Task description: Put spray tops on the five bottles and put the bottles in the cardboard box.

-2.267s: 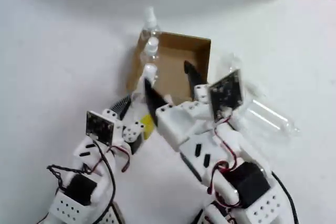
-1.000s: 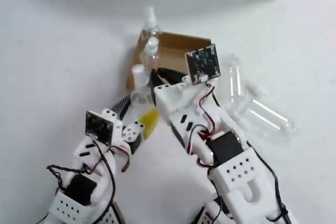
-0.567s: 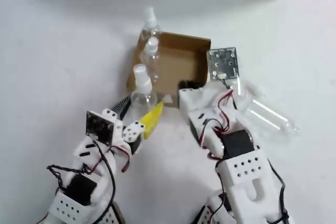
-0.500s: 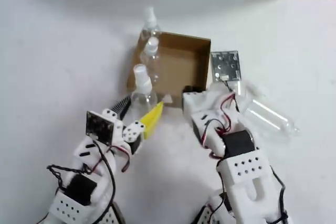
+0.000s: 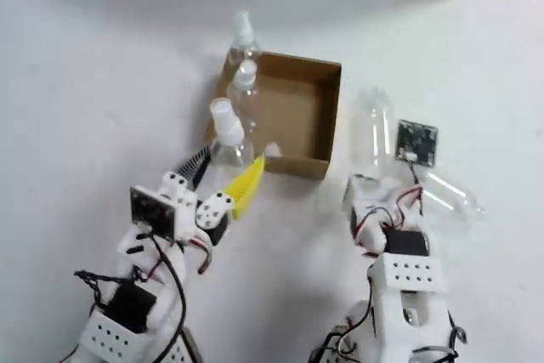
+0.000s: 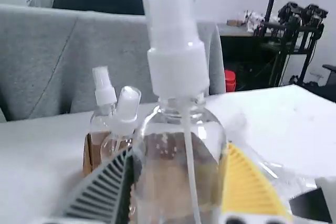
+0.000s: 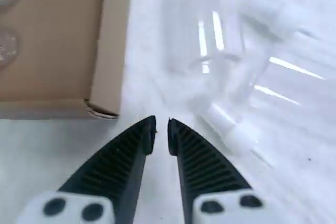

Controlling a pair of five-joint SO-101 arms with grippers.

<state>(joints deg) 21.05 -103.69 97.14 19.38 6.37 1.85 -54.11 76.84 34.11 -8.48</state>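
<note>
Left gripper (image 5: pixel 221 171) (image 6: pixel 178 153): black and yellow jaws closed around the front bottle (image 5: pixel 228 138) (image 6: pixel 181 150), upright, spray top on, at the box's near-left corner. Whether it is inside or just outside, can't tell. Two more topped bottles (image 5: pixel 244 82) (image 6: pixel 113 124) stand behind it along the left wall of the box (image 5: pixel 331 116) (image 7: pixel 113 51). Right of the box, two bare bottles (image 5: pixel 372 129) (image 7: pixel 199 30) lie on the table (image 5: pixel 102 82). Right gripper (image 7: pixel 160 129) is low over the table just off the box's near-right corner, near the bare bottles. Its jaws are nearly together, sliver of gap, holding nothing.
</note>
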